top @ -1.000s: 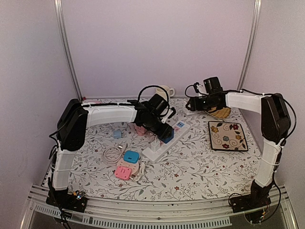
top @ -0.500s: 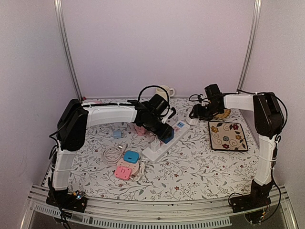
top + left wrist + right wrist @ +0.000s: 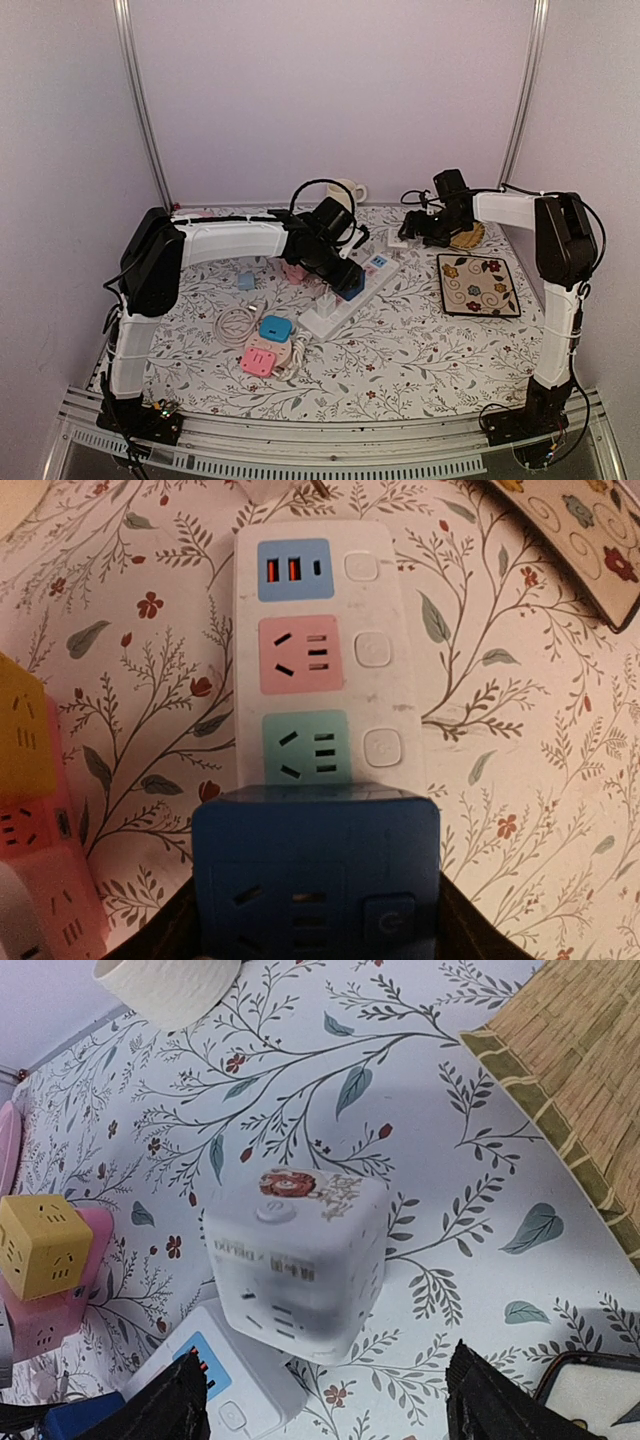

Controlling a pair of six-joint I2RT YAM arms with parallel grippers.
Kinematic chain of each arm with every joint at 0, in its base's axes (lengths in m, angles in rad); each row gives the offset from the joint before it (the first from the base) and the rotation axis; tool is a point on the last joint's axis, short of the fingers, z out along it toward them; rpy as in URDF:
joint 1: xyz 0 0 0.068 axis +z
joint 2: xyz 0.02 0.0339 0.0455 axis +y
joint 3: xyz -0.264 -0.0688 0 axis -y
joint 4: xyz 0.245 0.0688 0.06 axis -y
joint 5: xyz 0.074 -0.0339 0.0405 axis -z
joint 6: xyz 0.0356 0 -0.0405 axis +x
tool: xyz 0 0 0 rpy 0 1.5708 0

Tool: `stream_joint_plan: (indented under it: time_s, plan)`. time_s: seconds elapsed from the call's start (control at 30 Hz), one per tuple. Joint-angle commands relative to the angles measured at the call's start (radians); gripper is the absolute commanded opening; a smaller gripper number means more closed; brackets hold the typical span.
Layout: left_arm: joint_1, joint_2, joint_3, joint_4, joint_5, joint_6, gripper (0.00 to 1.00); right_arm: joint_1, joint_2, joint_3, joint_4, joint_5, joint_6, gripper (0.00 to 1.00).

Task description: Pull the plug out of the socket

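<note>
A blue cube plug [image 3: 315,875] sits on the middle of the white power strip [image 3: 400,680], just below its green socket. My left gripper [image 3: 315,920] is shut on the blue cube, with dark fingers against both of its sides; it also shows in the top view [image 3: 345,275]. A white cube plug [image 3: 295,1255] is falling toward the table by the strip's far end [image 3: 235,1395]. My right gripper [image 3: 335,1400] hangs over it, wide open and empty, fingers well apart from it. In the top view the right gripper [image 3: 415,232] is beside the white cube [image 3: 398,238].
A floral tile [image 3: 478,285] and a woven mat [image 3: 570,1080] lie at the right. A cream cup [image 3: 170,985] stands at the back. A yellow cube [image 3: 45,1245] sits on a pink strip left of the white strip. Blue and pink socket blocks with a coiled cable [image 3: 268,342] lie in front.
My right arm has come down toward the table by the strip's far end, and the white cube is now falling toward the table under its open fingers. The left arm has not moved.
</note>
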Motion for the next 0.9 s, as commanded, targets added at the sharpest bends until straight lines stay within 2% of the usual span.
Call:
stream_joint_plan:
  time_s: [0.0,0.17,0.6,0.87]
  plan:
    - [-0.027,0.049,-0.007,-0.085,0.042,0.01,0.45,-0.002,-0.022,0.031,-0.028,0.029,-0.014,0.85]
    - [-0.026,0.05,-0.007,-0.085,0.043,0.002,0.45,0.013,-0.031,0.031,-0.03,0.0,-0.032,0.85]
    - [-0.042,0.09,0.072,-0.079,0.039,-0.004,0.45,0.16,-0.007,-0.028,-0.032,0.005,-0.158,0.87]
    - [-0.059,0.134,0.154,-0.081,0.04,-0.011,0.45,0.17,-0.012,-0.106,-0.019,0.031,-0.158,0.87]
